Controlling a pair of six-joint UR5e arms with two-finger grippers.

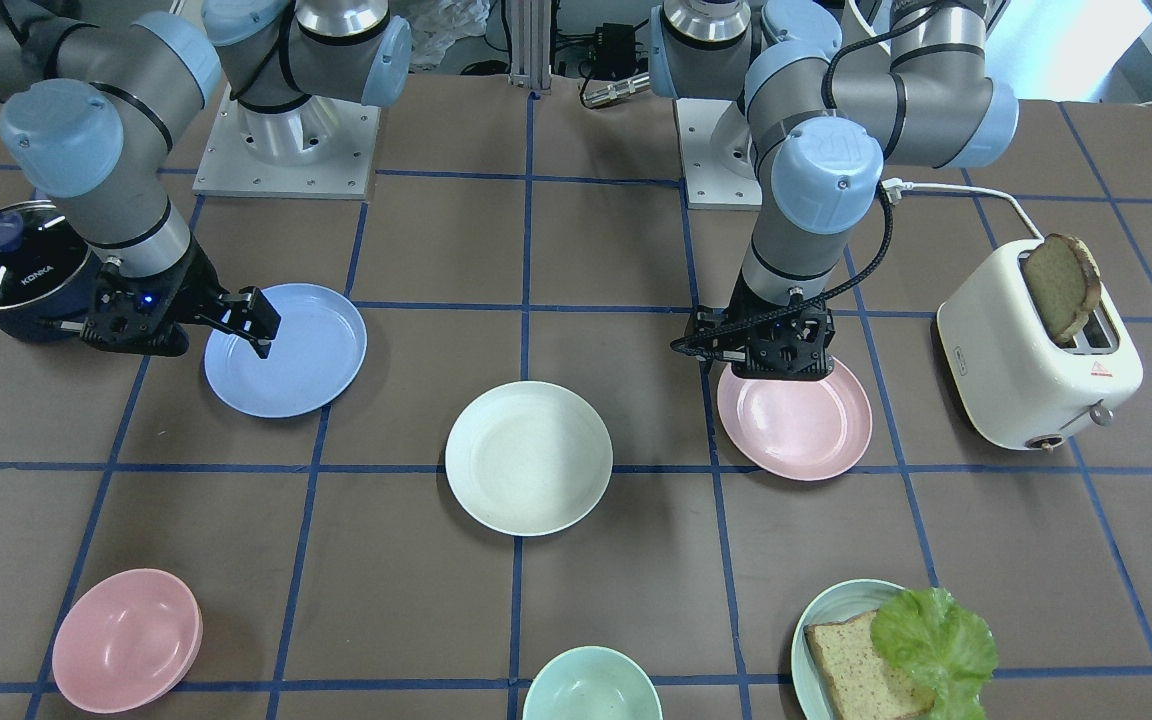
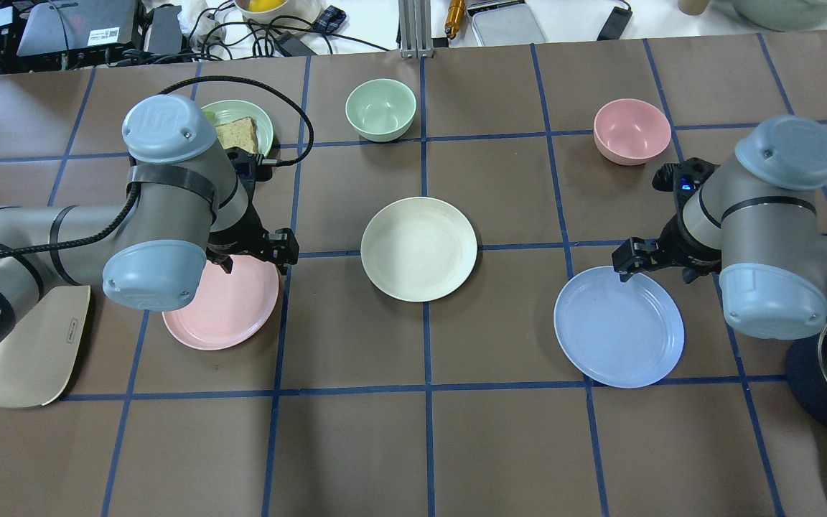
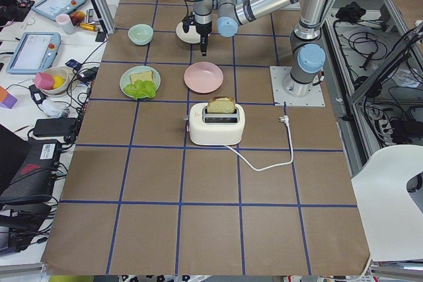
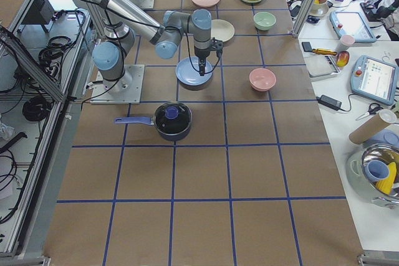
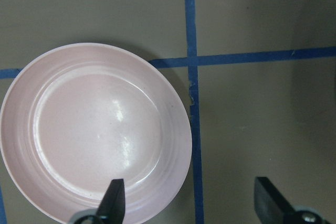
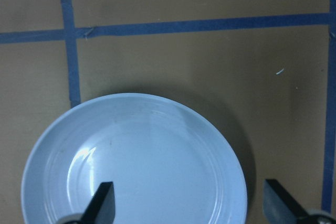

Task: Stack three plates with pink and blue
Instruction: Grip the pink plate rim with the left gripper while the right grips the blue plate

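The cream-white plate (image 1: 528, 457) lies at the table's middle, with nothing on it. The pale pink plate (image 1: 796, 425) lies under my left gripper (image 2: 255, 256). In the left wrist view that gripper (image 5: 191, 200) is open and empty, and its fingers straddle the pink plate's (image 5: 94, 135) rim from above. The light blue plate (image 1: 301, 350) lies under my right gripper (image 2: 654, 266). In the right wrist view that gripper (image 6: 189, 205) is open and empty above the blue plate's (image 6: 136, 166) edge. The three plates lie apart on the table.
A white toaster (image 1: 1036, 360) with a bread slice stands beyond the pink plate. A dark pot with a glass lid (image 1: 21, 270) stands beside the right arm. A pink bowl (image 1: 126, 640), a mint bowl (image 1: 591, 690) and a teal plate with bread and lettuce (image 1: 836, 620) line the far edge.
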